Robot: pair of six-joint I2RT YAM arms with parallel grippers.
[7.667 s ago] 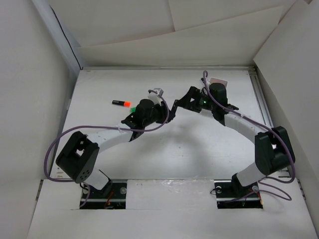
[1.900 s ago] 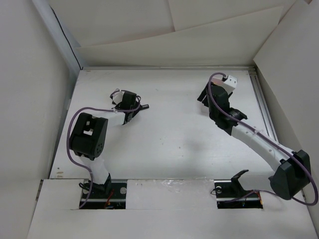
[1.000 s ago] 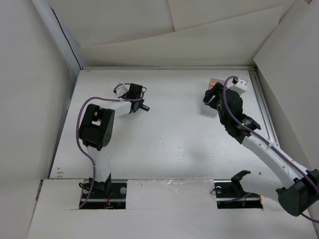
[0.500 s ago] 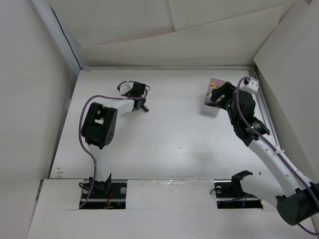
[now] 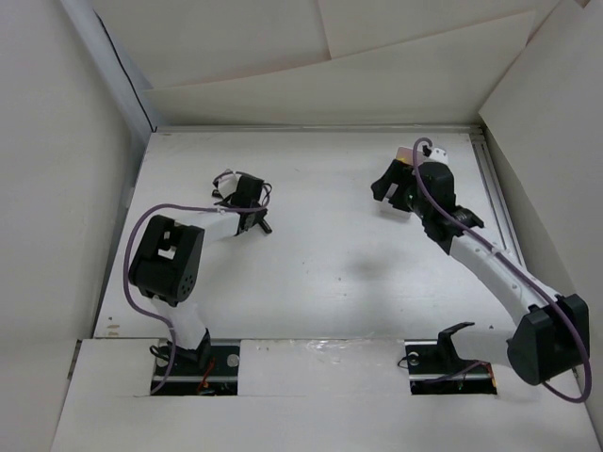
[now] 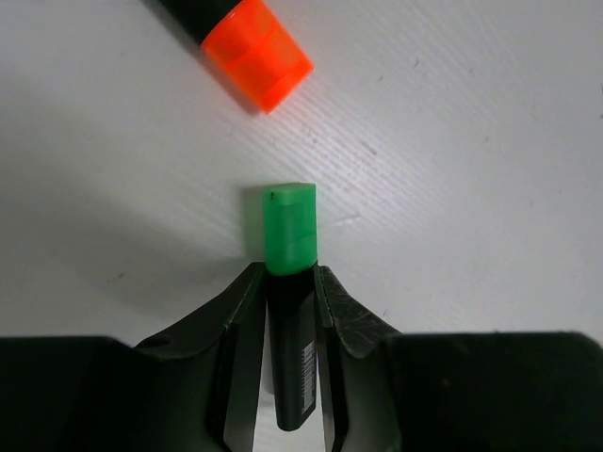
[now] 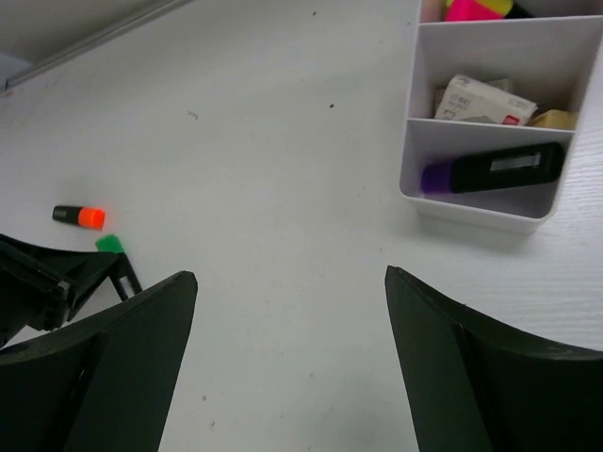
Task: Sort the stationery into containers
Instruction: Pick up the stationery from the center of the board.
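At the left, the left gripper (image 6: 290, 282) was closed on the black body of the green marker (image 6: 288, 231), which lay on the table (image 7: 283, 141) near the orange marker (image 6: 254, 52). At the right, the right gripper (image 7: 287, 275) stood wide open near the box (image 7: 471, 212), whose end compartment held a purple marker (image 7: 495, 169).

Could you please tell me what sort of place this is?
Probably a robot test cell: white boards wall in the table, two arms are mounted at its near edge, and a compartment box holds markers.
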